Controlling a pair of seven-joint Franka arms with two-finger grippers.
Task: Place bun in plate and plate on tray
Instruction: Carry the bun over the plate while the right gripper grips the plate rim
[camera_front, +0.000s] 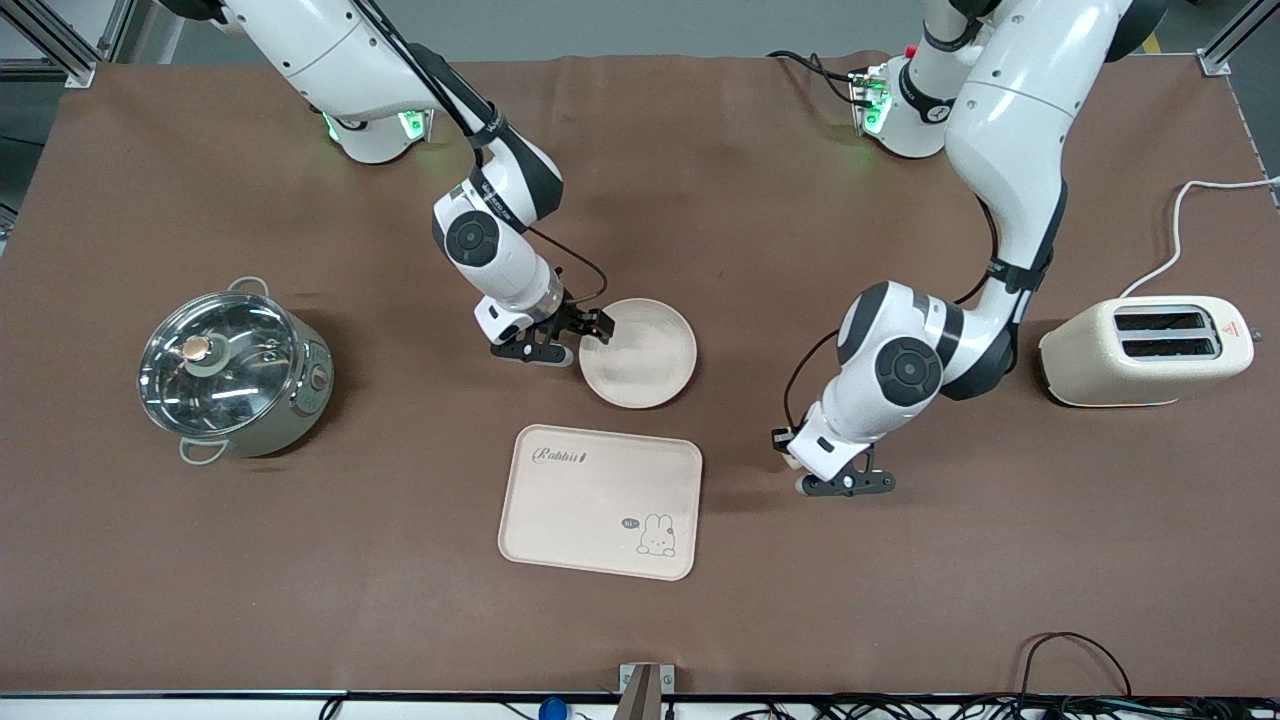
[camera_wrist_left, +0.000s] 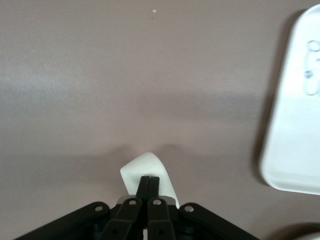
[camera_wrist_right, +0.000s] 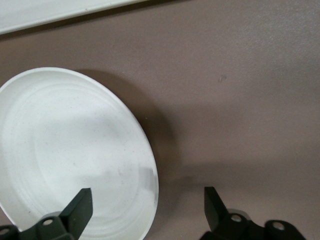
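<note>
Two tools busy, neither step finished. Going across the front view from the right arm's end: a lidded steel pot (camera_front: 232, 368) sits idle on the table (camera_front: 200, 560), not part of the job. Next, right tool (camera_front: 578, 336) is low at the plate (camera_front: 638, 352), fingers spread wide, straddling the plate's rim on the side toward the right arm's end; the right wrist view shows one finger over the plate's inside and the other over bare table. Plate is empty and lies on the table, farther from the front camera than the tray (camera_front: 601, 514), just apart from it. Tray is bare too.

Left tool (camera_front: 848, 483) is raised over the table beside the tray, toward the left arm's end, fingers pinched together on the bun (camera_wrist_left: 148, 176); left wrist view shows the pale lump poking out past the fingertips. Toaster (camera_front: 1145, 352) stands idle near that end.

Step in hand, by my read: bun transfer, with the right tool set up for a plate grab. Next move likely calls for carrying the bun over the plate and releasing it inside the rim; the right tool at the rim could crowd that drop.
</note>
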